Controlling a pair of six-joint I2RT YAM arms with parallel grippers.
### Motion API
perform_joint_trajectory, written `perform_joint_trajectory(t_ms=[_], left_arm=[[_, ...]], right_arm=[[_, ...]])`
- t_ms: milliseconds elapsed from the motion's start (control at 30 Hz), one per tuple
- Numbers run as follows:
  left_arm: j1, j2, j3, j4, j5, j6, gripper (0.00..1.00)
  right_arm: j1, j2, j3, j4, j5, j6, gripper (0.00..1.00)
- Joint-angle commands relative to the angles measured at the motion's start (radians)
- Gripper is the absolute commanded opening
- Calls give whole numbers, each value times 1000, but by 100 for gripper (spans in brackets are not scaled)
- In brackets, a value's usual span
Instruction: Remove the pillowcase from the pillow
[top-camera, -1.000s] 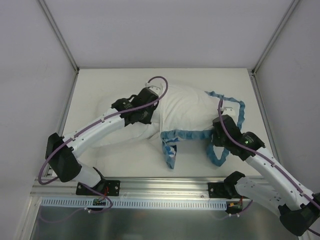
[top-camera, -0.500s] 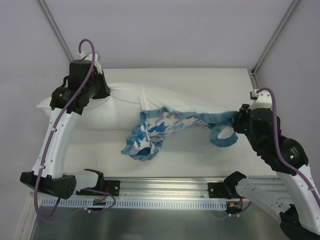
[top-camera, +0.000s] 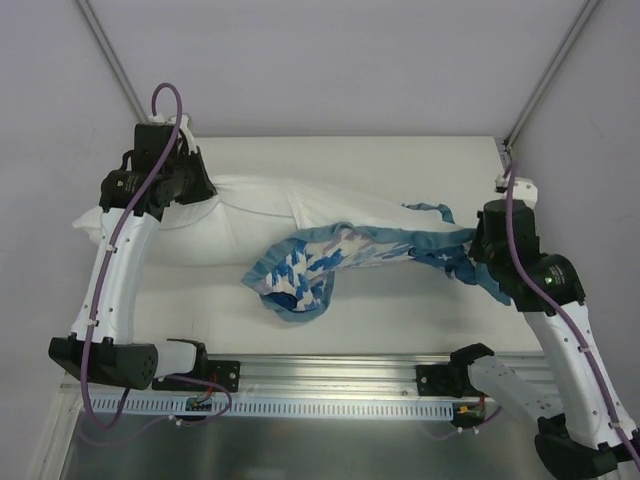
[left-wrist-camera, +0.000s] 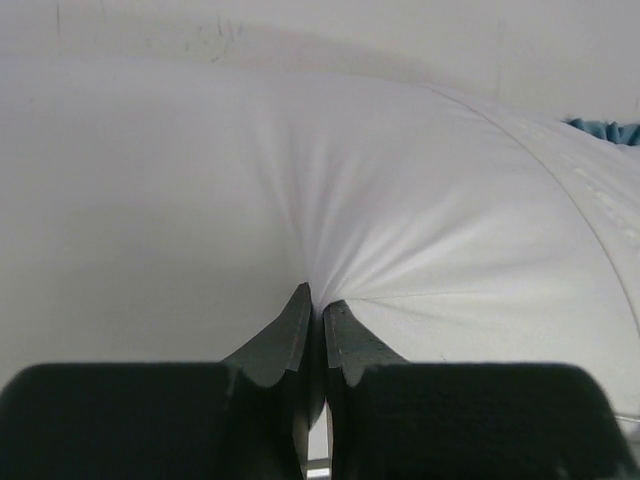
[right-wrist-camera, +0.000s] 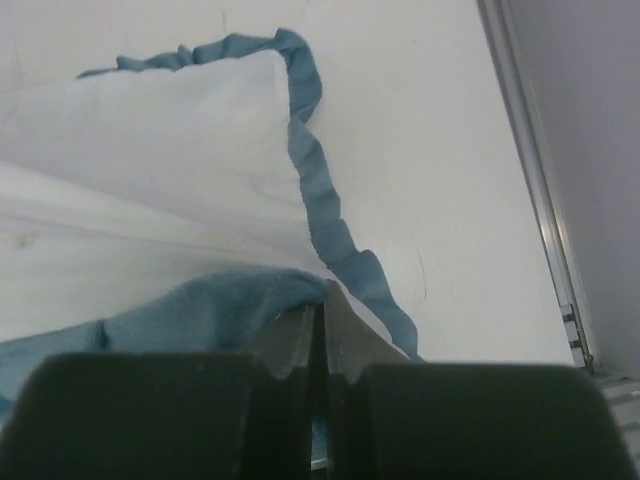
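Observation:
The pillow (top-camera: 190, 235) lies across the table's left half, plain white and stretched. My left gripper (top-camera: 208, 188) is shut on a pinch of its fabric near its far edge; the wrist view shows the white cloth (left-wrist-camera: 330, 200) fanning out from the closed fingertips (left-wrist-camera: 300, 310). The pillowcase (top-camera: 310, 262) is drawn off to the right, its houndstooth part sagging mid-table and its white inside (top-camera: 360, 212) still around the pillow's right end. My right gripper (top-camera: 474, 243) is shut on its teal ruffle (right-wrist-camera: 230, 305), held above the table.
The table (top-camera: 400, 310) is bounded by a metal rail along the right edge (right-wrist-camera: 535, 190) and a front rail (top-camera: 330, 375) between the arm bases. Grey walls close off the back and both sides. A loose ruffle loop (top-camera: 495, 285) hangs below my right gripper.
The arms have pulled apart: the left went to the far left with the pillow, the right went right with the ruffle. The pillowcase has slid rightward off the pillow and turned partly inside out.

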Motion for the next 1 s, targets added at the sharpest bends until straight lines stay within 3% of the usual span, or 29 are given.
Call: perform_joint_trajectory(t_ms=[0, 67, 200, 567, 833, 967], left_arm=[[109, -13, 28, 104, 55, -28, 0], [215, -7, 25, 103, 137, -39, 0], [275, 8, 30, 104, 167, -73, 0], [397, 47, 76, 89, 161, -150, 0], [453, 55, 93, 91, 181, -202, 0], [442, 47, 60, 95, 215, -205, 0]], right_arm=[[-202, 0, 104, -31, 74, -35, 1], [-321, -4, 123, -31, 20, -35, 1], [-575, 19, 144, -31, -101, -72, 1], [-841, 167, 270, -33, -250, 35, 1], [-870, 200, 317, 28, -457, 81, 1], [-774, 162, 235, 75, -482, 51, 1]])
